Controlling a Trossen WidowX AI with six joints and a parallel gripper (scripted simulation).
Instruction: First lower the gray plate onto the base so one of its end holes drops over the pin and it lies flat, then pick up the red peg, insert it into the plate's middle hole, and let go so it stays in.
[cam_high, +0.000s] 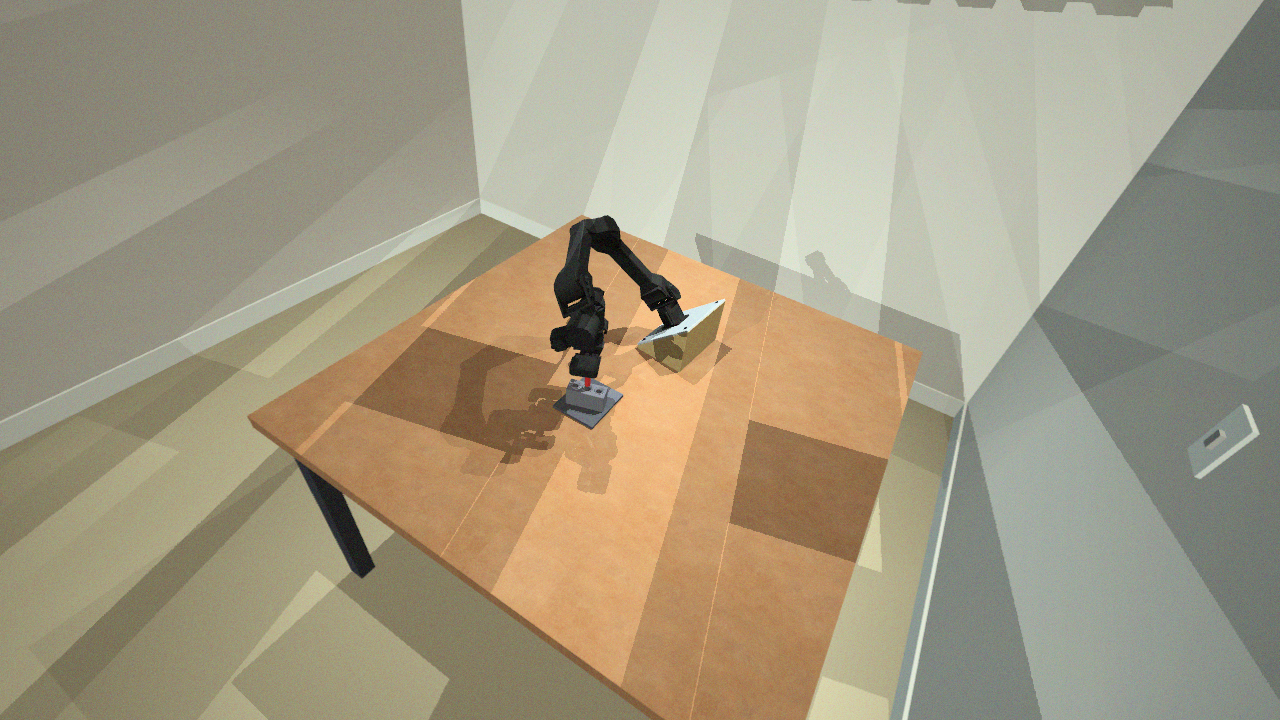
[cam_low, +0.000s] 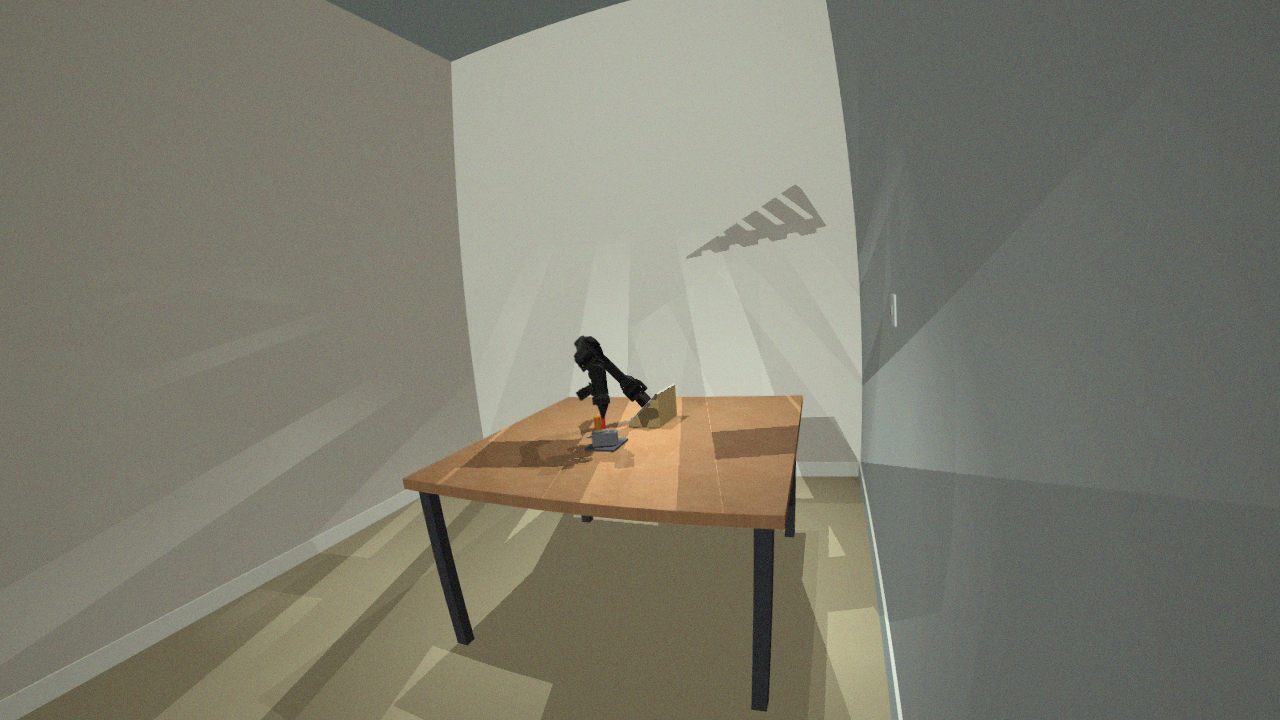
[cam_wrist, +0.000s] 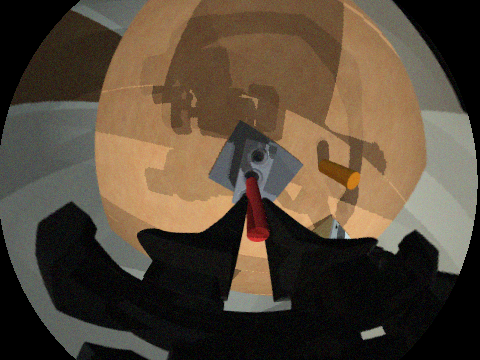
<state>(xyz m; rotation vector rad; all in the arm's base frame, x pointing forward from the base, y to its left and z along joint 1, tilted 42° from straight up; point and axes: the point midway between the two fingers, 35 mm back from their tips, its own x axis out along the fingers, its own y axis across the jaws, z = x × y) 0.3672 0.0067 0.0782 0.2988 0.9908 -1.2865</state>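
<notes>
My gripper (cam_high: 585, 374) (cam_low: 602, 415) (cam_wrist: 254, 201) is shut on the red peg (cam_high: 587, 383) (cam_low: 603, 422) (cam_wrist: 255, 207), above the plate. The gray plate (cam_high: 592, 394) (cam_wrist: 266, 166) lies flat on the raised block of the base (cam_high: 590, 420) (cam_low: 617, 444) (cam_wrist: 290, 165). In the wrist view the peg's lower end is at the plate's middle hole; whether its tip is inside or just above is unclear. One end hole shows dark beyond the peg. The other end hole is hidden behind the peg and fingers in that view. The pin cannot be made out clearly.
An orange cylinder (cam_low: 597, 423) (cam_wrist: 340, 173) stands on the table (cam_high: 626, 537) (cam_low: 716, 497), beside the base and behind it in the exterior view. The arm's wedge-shaped mount (cam_high: 702, 344) (cam_low: 660, 411) (cam_wrist: 325, 227) stands behind and to the right of the base.
</notes>
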